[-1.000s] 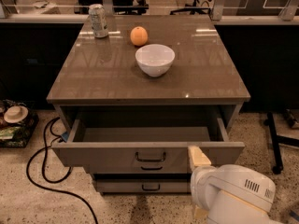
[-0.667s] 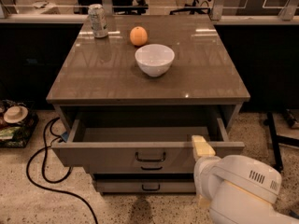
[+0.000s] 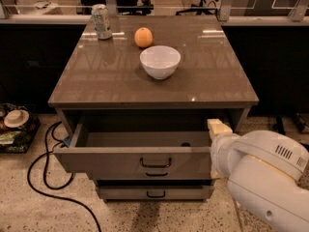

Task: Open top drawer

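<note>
The top drawer (image 3: 111, 162) of the grey-beige cabinet stands pulled out, with its flat front toward me and a black bar handle (image 3: 155, 164) at the middle. Its plain grey tray (image 3: 140, 139) shows inside and looks empty. My gripper (image 3: 218, 127) is at the drawer's right front corner, at the end of my white arm (image 3: 263, 170), which covers the right end of the drawer front. The gripper is off the handle, to the right of it.
Two lower drawers with black handles (image 3: 155, 194) sit shut below. On the cabinet top (image 3: 96, 86) stand a white bowl (image 3: 160, 61), an orange (image 3: 143, 37) and a drink can (image 3: 101, 21). A black cable (image 3: 38, 178) loops on the floor at the left, next to some clutter (image 3: 14, 124).
My arm and gripper have moved a little right and up along the drawer's right end. The drawer stays pulled out as before.
</note>
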